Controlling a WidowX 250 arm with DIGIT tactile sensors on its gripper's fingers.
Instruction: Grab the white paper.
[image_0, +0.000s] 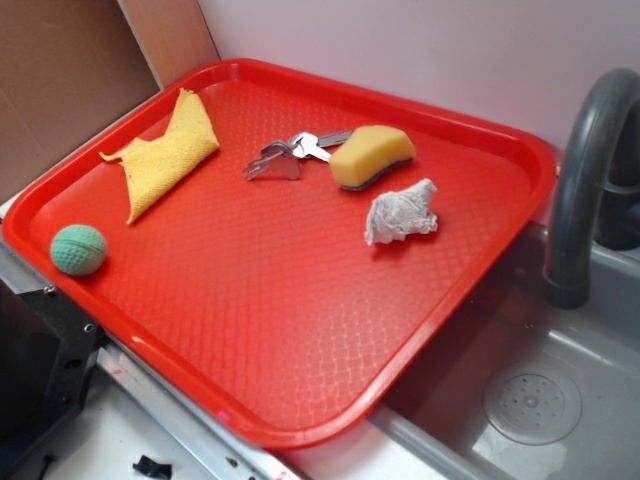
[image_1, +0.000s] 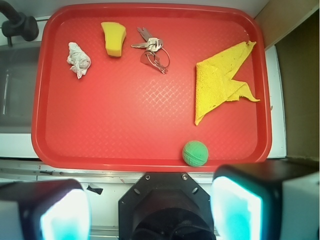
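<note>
White paper (image_0: 401, 212) sits loose on the red tray (image_0: 300, 330) just beside the sponge (image_0: 372, 157), so bring the gripper (image_1: 150, 212), jaws wide apart and holding nothing, straight down over it, keeping clear of sponge and keys (image_0: 290, 155).
</note>
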